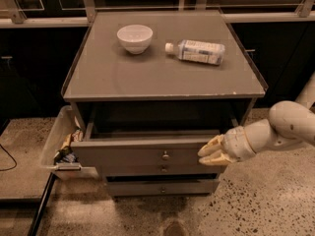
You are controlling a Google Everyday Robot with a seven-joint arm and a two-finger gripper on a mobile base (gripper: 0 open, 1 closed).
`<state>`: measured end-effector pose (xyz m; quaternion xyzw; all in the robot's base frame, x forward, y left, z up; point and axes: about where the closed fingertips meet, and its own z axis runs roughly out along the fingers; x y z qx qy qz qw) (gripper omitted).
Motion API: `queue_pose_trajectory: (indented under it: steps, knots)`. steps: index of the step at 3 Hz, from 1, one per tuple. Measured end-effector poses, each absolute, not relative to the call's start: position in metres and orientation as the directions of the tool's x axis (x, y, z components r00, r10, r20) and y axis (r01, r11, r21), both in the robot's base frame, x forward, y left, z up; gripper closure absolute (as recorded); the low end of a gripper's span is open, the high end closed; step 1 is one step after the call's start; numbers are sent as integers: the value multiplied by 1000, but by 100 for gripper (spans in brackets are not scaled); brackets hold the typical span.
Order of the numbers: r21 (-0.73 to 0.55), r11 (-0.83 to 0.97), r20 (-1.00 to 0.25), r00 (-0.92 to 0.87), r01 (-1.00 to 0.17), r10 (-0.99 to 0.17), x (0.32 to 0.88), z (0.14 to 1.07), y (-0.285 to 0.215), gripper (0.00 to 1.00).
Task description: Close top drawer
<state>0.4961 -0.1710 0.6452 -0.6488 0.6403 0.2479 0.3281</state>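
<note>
The top drawer (142,154) is a wide grey front with a small round metal knob (165,156) at its centre. It stands partly out from the grey cabinet (162,77), with a wide dark gap behind it. My gripper (210,152) is at the right end of the drawer front, its cream fingers (212,143) close together and touching the front. It holds nothing. Two narrower drawer fronts (162,186) sit below.
A white bowl (135,37) and a lying plastic bottle (196,51) rest on the cabinet top. A clear bin (63,146) with small items hangs at the cabinet's left side. Speckled floor lies in front and to the right. A dark cable lies at far left.
</note>
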Motion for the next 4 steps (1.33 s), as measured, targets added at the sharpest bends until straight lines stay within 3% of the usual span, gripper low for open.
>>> queue_pose_trajectory:
  steps: [1,2,4]
  knots:
    - [-110,37,-732,56,-993,-679,511,645,-173,88]
    - [-124,101,-717,19,-987,-697,550,646,-195,84]
    - [-130,113,-714,14,-985,-700,555,648,-199,38]
